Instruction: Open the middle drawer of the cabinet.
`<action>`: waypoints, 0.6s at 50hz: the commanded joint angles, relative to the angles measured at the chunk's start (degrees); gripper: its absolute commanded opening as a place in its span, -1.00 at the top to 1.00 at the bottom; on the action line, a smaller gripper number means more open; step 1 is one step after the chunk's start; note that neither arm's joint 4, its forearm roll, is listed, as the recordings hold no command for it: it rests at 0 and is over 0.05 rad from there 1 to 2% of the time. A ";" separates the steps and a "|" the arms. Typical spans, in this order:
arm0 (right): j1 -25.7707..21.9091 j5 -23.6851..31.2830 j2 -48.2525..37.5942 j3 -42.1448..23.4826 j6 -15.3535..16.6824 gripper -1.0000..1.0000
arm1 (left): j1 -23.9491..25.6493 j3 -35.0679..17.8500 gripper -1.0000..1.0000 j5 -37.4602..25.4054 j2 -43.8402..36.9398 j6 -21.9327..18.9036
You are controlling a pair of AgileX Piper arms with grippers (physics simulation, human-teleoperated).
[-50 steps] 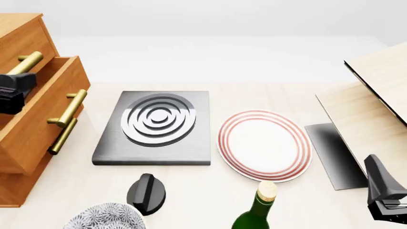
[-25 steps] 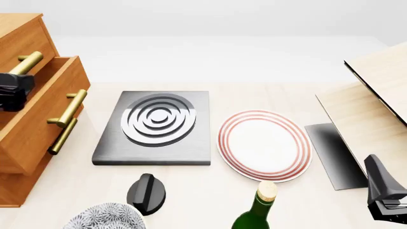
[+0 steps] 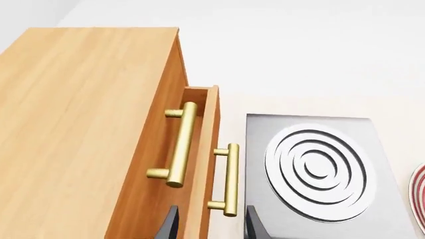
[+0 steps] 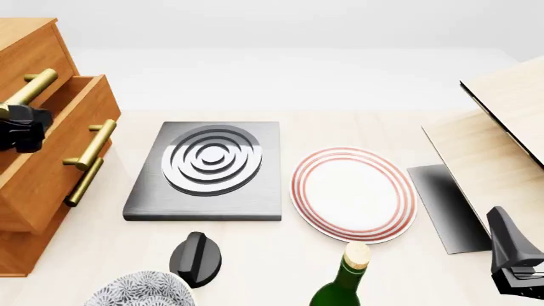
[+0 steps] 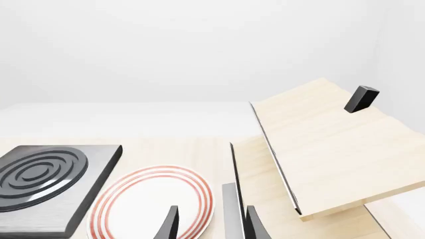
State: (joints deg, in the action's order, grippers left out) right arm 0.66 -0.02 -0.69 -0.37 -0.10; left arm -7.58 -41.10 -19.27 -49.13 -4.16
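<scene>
At the bench's left edge, the middle drawer (image 4: 51,153) is seen pulled partway from the cabinet (image 3: 86,124); rigid wood, best gripped by its smooth handle (image 4: 91,145). Left gripper (image 3: 207,226) is spread, empty.

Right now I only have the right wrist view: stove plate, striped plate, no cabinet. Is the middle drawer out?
Observer: Yes. In the front view the middle drawer juts out past the top drawer of the cabinet.
Operator: Is the left gripper on its handle?
Observer: No. The left gripper is open and holds nothing. The middle drawer's handle sits ahead of its fingertips, ungripped.
Operator: Anything near my right arm that I can't see?
Observer: A green bottle stands at the near edge of the front view, to the left of the right gripper, which is open too.
</scene>
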 commanded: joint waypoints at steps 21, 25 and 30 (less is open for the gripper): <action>-0.20 -0.12 -0.01 0.05 0.07 -1.00 | -1.86 2.06 -1.00 3.86 -3.04 3.03; -0.20 -0.12 -0.01 0.05 0.08 -1.00 | -1.80 2.66 -1.00 4.49 -3.76 2.97; -0.19 -0.12 -0.01 0.05 0.07 -1.00 | -2.35 2.83 -1.00 4.96 -4.30 3.19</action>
State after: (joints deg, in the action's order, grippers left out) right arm 0.66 -0.02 -0.69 -0.37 -0.10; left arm -9.64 -39.00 -15.35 -52.83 -2.01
